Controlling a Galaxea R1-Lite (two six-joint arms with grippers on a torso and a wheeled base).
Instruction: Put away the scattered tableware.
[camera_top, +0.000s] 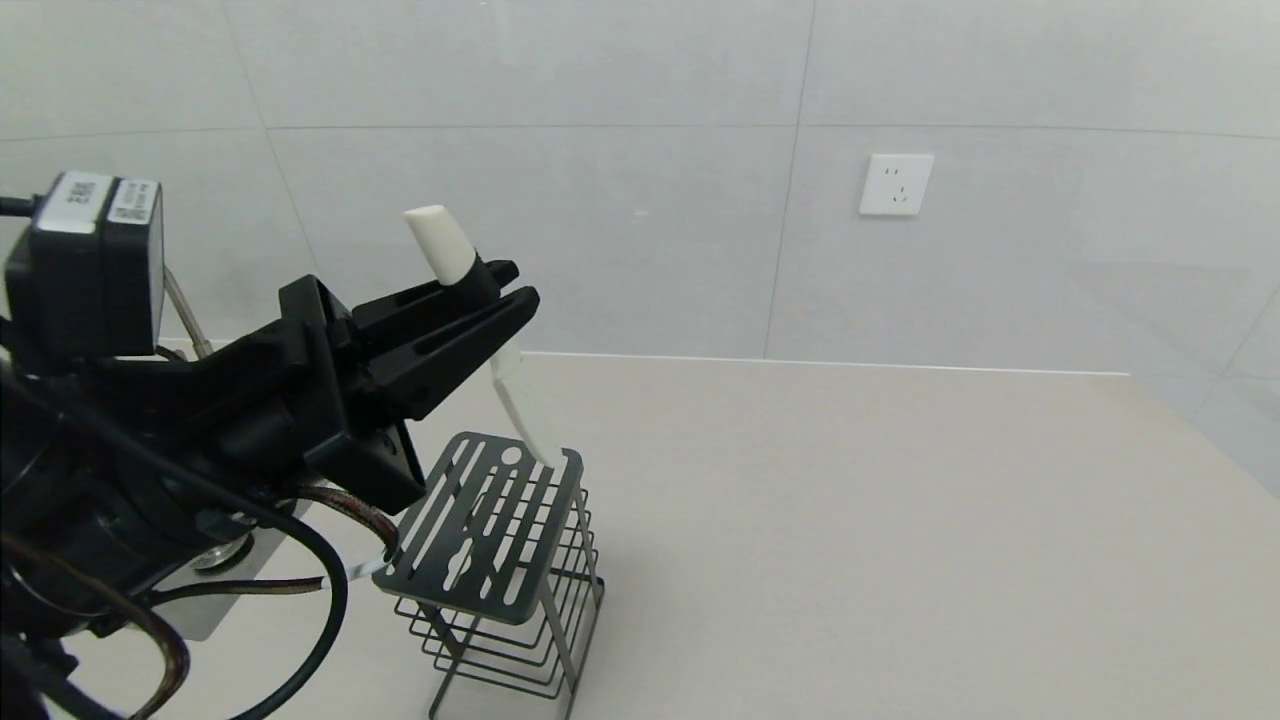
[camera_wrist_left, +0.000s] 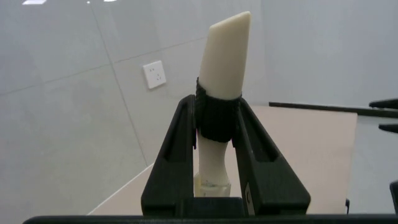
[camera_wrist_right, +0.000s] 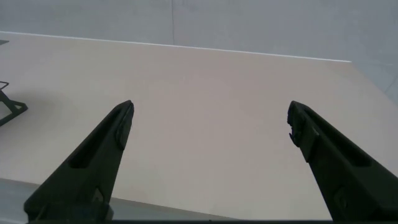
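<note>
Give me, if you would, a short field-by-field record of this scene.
left gripper: shut on the handle of the white utensil, raised above the rack
white utensil: tilted, handle end up, thin lower end at the far edge of the rack's slotted top; whether it is in a slot cannot be told
rack: dark wire holder with a slotted top plate, standing on the table
right gripper: open, empty, over bare table
background: wall socket on the tiled wall
</note>
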